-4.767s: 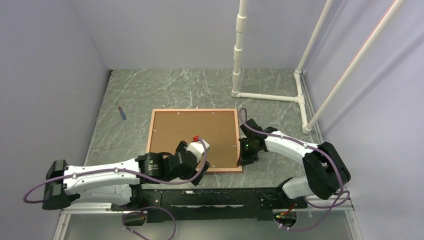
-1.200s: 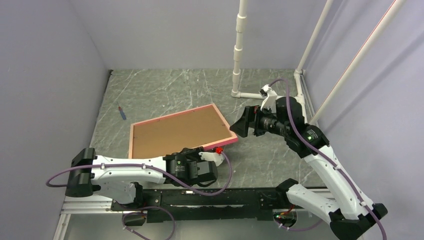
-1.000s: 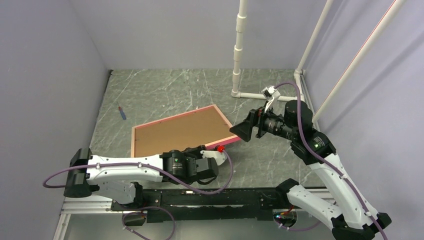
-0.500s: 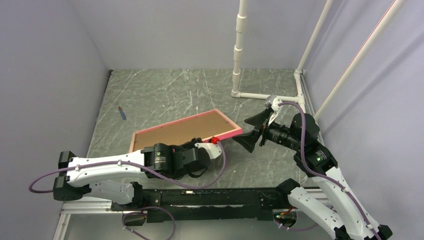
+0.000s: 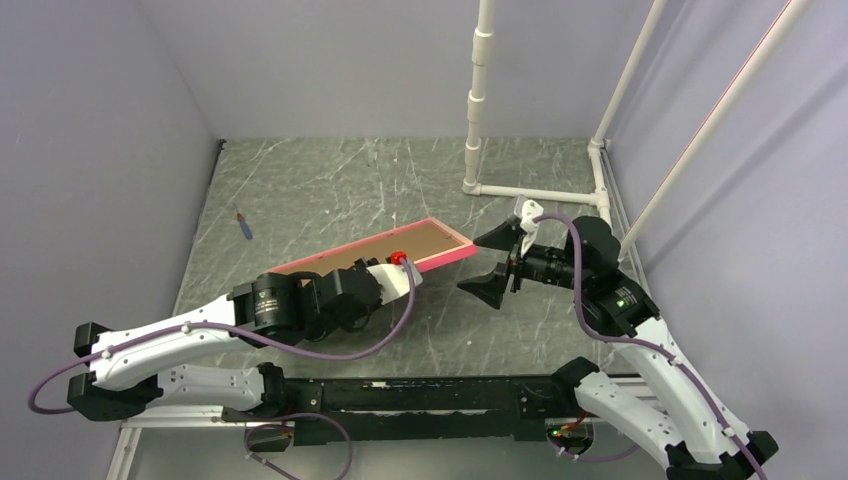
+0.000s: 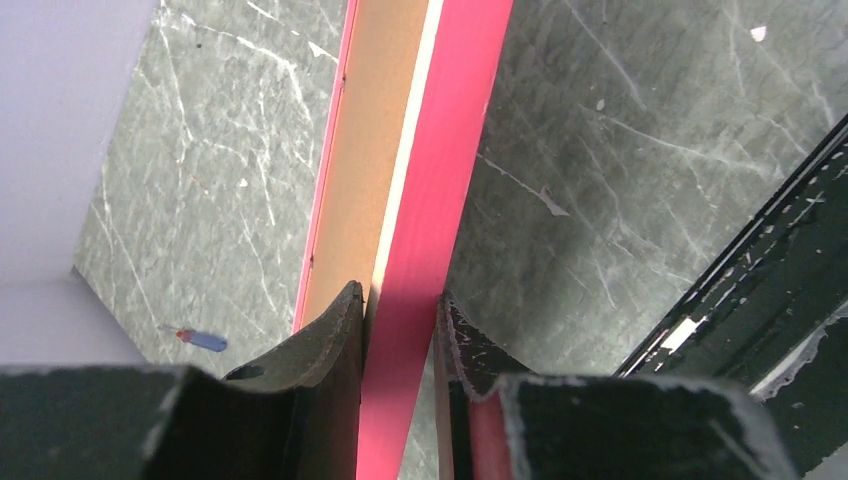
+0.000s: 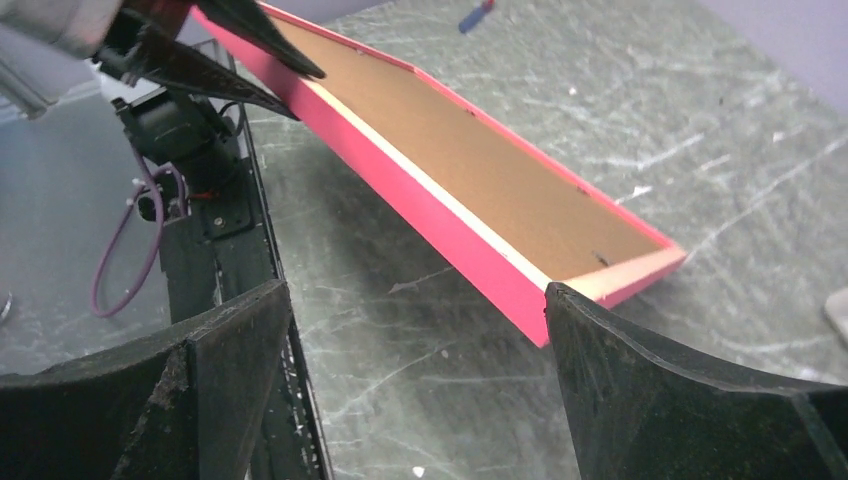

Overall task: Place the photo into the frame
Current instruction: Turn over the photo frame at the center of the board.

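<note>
Frame (image 5: 432, 243): steeply tilted over the tabletop (image 5: 330, 185), brown back showing, one pink rim pinched in your left tool (image 6: 398, 305). Right tool (image 5: 492, 262): wide, empty, near the free corner. Photo: unseen. Held by one rim, the frame may pivot or slip on you.

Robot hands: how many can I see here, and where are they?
2. The left hand is clamped on the near edge of the tilted frame. The right hand stands wide open beside the frame's right corner. None seems hidden.
</note>
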Robot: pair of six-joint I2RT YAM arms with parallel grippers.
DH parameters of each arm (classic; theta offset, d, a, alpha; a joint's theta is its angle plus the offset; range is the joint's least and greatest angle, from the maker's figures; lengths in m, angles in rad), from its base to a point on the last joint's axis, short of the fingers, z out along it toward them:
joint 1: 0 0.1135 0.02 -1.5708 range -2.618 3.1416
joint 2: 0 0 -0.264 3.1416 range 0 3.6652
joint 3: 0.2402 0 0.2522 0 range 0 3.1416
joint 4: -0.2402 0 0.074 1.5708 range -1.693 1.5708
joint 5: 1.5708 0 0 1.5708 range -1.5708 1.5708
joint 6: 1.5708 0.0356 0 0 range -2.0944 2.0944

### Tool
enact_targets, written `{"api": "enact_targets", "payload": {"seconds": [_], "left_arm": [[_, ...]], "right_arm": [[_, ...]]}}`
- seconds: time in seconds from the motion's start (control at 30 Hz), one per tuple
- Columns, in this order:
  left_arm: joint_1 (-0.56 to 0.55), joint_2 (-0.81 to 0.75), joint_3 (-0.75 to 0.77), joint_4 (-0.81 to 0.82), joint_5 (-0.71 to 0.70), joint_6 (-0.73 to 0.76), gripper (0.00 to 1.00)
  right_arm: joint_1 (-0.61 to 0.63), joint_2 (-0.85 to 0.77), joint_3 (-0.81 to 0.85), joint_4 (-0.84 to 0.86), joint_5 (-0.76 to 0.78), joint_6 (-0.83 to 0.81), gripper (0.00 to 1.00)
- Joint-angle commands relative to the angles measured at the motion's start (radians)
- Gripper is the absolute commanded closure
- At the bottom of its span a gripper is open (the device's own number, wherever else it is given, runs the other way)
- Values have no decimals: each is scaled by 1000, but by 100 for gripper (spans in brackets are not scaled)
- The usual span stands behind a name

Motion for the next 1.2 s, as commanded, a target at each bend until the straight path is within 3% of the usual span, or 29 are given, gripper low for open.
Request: {"api": "enact_targets", "payload": {"seconds": [0.0, 0.43, 0.63, 0.87, 1.03, 1.17], "left_arm": [[17, -52, 36, 100, 70, -58, 100], [32, -59, 9, 126, 107, -18, 100], [37, -55, -1, 138, 108, -20, 100], [40, -55, -2, 138, 114, -21, 100], [41, -62, -6, 141, 107, -22, 100], [42, -73, -8, 141, 109, -24, 100]], "right_arm": [[-2, -36, -18, 111, -100, -159, 1], [-2, 15, -36, 15, -26, -533, 2], [16, 58, -29, -16, 47, -616, 12], [69, 128, -27, 26, 123, -685, 16], [93, 176, -23, 54, 124, -726, 29], [97, 195, -27, 68, 141, -749, 52]]}}
